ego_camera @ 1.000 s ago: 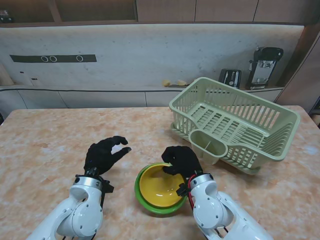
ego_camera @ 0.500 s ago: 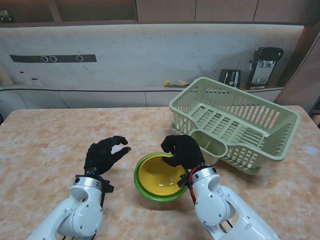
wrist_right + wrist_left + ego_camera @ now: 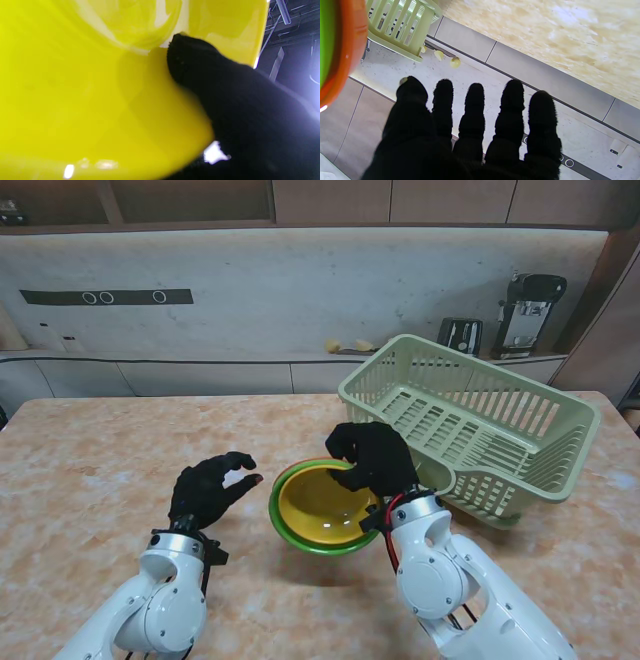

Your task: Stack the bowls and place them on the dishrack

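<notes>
Our right hand (image 3: 372, 458) pinches the rim of 3 nested bowls, yellow bowl (image 3: 320, 510) inside green bowl (image 3: 282, 525) inside orange bowl, tilted and apparently lifted off the table (image 3: 80, 480), beside the dishrack (image 3: 470, 420). Our left hand (image 3: 205, 488) hangs spread, empty.

The yellow bowl (image 3: 318, 512) sits nested inside the green bowl (image 3: 283, 490), and that inside the orange bowl, forming one stack. The stack is tilted, its opening facing toward me and to my left, and it is raised off the table. My right hand (image 3: 372, 457) grips its far right rim, with one finger (image 3: 190, 57) pressed against the glossy yellow inner wall. The dishrack (image 3: 470, 423) is pale green slatted plastic with a cutlery cup at its near corner; it stands just right of the stack.
</notes>
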`<state>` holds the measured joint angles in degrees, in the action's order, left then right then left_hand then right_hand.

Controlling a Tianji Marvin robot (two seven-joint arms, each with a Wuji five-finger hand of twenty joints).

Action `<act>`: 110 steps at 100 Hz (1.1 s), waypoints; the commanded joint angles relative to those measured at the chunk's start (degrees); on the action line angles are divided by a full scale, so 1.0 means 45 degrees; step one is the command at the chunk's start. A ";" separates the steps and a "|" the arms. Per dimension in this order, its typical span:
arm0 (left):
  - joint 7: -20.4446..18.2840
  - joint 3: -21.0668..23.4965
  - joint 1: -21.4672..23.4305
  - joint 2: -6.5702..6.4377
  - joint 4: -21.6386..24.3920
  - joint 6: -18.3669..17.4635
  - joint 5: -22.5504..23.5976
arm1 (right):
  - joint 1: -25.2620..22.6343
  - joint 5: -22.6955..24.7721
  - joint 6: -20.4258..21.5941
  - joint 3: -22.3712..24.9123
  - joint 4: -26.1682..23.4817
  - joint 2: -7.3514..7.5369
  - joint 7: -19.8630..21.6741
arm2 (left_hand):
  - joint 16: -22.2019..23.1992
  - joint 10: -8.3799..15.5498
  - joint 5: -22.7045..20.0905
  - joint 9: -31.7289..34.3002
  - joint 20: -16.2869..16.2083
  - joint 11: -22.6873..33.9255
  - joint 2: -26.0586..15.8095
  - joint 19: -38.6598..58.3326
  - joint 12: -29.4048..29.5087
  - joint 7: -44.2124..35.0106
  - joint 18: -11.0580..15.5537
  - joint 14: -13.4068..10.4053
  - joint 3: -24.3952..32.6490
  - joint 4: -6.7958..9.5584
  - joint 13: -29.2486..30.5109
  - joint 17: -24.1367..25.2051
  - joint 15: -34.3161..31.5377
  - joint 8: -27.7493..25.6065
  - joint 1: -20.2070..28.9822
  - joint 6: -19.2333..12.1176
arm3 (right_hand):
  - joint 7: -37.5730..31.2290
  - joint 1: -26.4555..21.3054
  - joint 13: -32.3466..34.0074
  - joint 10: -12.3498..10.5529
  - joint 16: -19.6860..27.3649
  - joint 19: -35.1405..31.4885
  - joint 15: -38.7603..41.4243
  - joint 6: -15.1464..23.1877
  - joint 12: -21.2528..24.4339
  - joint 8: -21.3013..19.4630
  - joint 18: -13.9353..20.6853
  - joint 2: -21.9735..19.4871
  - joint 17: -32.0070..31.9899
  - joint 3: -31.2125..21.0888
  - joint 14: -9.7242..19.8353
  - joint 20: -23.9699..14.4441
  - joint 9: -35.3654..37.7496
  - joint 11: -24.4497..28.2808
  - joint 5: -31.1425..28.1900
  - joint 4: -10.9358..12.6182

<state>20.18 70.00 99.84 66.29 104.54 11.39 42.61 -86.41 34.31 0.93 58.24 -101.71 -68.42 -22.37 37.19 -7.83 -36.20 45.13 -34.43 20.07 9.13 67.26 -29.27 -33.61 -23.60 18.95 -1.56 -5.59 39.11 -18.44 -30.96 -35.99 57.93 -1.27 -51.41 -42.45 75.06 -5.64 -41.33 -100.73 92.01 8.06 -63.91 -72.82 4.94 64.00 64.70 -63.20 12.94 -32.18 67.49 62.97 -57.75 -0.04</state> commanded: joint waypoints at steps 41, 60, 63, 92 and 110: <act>-0.0176 -0.0051 -0.0041 0.0048 -0.0012 -0.0009 -0.0037 | 0.0359 0.0914 -0.0549 0.1294 -0.1490 0.0080 0.0136 | 0.0170 0.0190 -0.0202 0.0273 -0.0219 0.0045 -0.0109 0.0232 -0.0236 -0.0301 0.0073 -0.0083 -0.0238 0.0068 0.0177 -0.0017 -0.0096 -0.0123 0.0457 -0.0434 | -0.7618 -0.3193 0.0150 -0.1511 -0.0018 -0.2738 -0.0368 0.4083 0.0188 0.0248 0.0983 -0.3624 0.0361 -0.5946 0.1285 -0.0219 0.2280 0.0523 -0.4075 0.2561; -0.0235 -0.0072 -0.0067 0.0037 -0.0032 -0.0033 -0.0041 | 0.0441 0.1237 -0.0698 0.1875 -0.1786 0.0160 0.0271 | 0.0171 0.0204 -0.0219 0.0280 -0.0220 0.0045 -0.0107 0.0237 -0.0235 -0.0314 0.0086 -0.0072 -0.0243 0.0067 0.0181 -0.0028 -0.0096 -0.0115 0.0449 -0.0440 | -0.7584 -0.3152 0.0152 -0.1577 -0.0039 -0.2695 -0.0411 0.4135 0.0167 0.0220 0.1054 -0.3701 0.0363 -0.5946 0.1320 -0.0214 0.2246 0.0497 -0.4075 0.2575; -0.0237 -0.0073 -0.0070 0.0037 -0.0036 -0.0035 -0.0043 | 0.0460 0.1310 -0.0724 0.1960 -0.1826 0.0176 0.0305 | 0.0168 0.0194 -0.0222 0.0283 -0.0220 0.0045 -0.0102 0.0236 -0.0235 -0.0318 0.0088 -0.0052 -0.0244 0.0067 0.0166 -0.0027 -0.0087 -0.0117 0.0449 -0.0438 | -0.7583 -0.3144 0.0153 -0.1578 -0.0041 -0.2694 -0.0411 0.4135 0.0164 0.0218 0.1052 -0.3726 0.0364 -0.5946 0.1320 -0.0216 0.2250 0.0497 -0.4076 0.2579; -0.0264 -0.0093 -0.0098 0.0032 -0.0073 -0.0076 -0.0061 | 0.0650 0.1727 -0.1153 0.2764 -0.2151 0.0269 0.0551 | 0.0170 0.0200 -0.0223 0.0277 -0.0218 0.0035 -0.0111 0.0228 -0.0231 -0.0325 0.0079 -0.0071 -0.0242 0.0067 0.0189 -0.0013 -0.0095 -0.0114 0.0447 -0.0447 | -0.7547 -0.3062 0.0155 -0.1614 -0.0051 -0.2647 -0.0448 0.4190 0.0154 0.0203 0.1028 -0.3892 0.0357 -0.5946 0.1337 -0.0213 0.2220 0.0474 -0.4068 0.2639; -0.0247 -0.0097 -0.0096 0.0037 -0.0070 -0.0058 -0.0063 | 0.0695 0.2021 -0.1225 0.3461 -0.2190 0.0347 0.0684 | 0.0168 0.0193 -0.0239 0.0277 -0.0218 0.0034 -0.0107 0.0226 -0.0230 -0.0330 0.0075 -0.0061 -0.0242 0.0068 0.0161 -0.0008 -0.0083 -0.0108 0.0450 -0.0442 | -0.7543 -0.3024 0.0157 -0.1619 -0.0061 -0.2578 -0.0478 0.4190 0.0136 0.0192 0.1037 -0.3988 0.0349 -0.5946 0.1355 -0.0204 0.2185 0.0466 -0.4069 0.2625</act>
<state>19.74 69.67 99.27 66.28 104.03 11.20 42.41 -83.80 42.93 -4.41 72.77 -110.39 -67.07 -19.66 37.19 -7.82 -36.22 45.13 -34.48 20.07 9.13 67.29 -29.28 -34.14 -23.57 18.95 -1.56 -5.59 39.11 -18.44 -30.97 -35.99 57.93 -1.79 -51.42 -42.46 75.49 -5.76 -41.33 -100.75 91.43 8.21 -63.92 -72.82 4.93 64.17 65.21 -63.17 12.97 -32.19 68.04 62.82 -58.10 -0.04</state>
